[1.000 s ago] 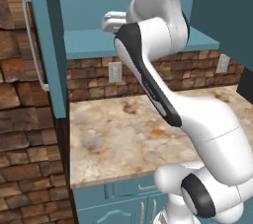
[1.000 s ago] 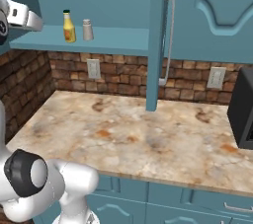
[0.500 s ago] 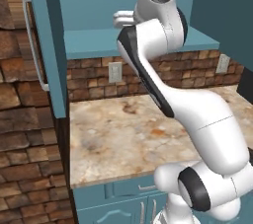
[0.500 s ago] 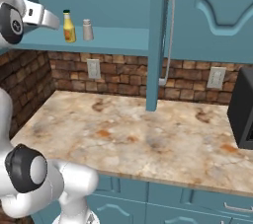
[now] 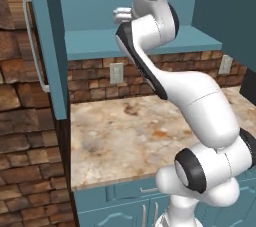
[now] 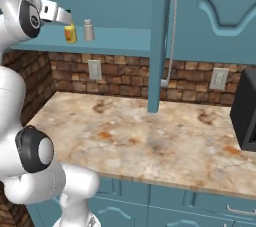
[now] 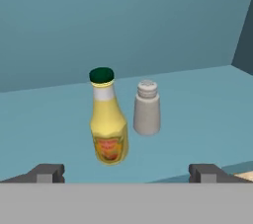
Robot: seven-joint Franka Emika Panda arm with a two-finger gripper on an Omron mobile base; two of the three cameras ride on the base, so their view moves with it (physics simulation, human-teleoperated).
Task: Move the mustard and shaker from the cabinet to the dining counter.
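We see gripper point(image 7: 126, 171) wide open, holding nothing; mustard point(image 7: 107, 119) upright on cabinet point(image 7: 197, 114) shelf, shaker point(image 7: 147, 108) just beside at 3 o'clock.

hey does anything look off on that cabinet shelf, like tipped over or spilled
Nothing stands out. The mustard and the shaker both stand upright, side by side on the shelf, caps on, no spill. The gripper faces them, fingers open, holding nothing.

A marbled counter point(image 6: 150, 141) meets a brick backsplash point(image 6: 120, 76) with outlets point(image 6: 94, 69).
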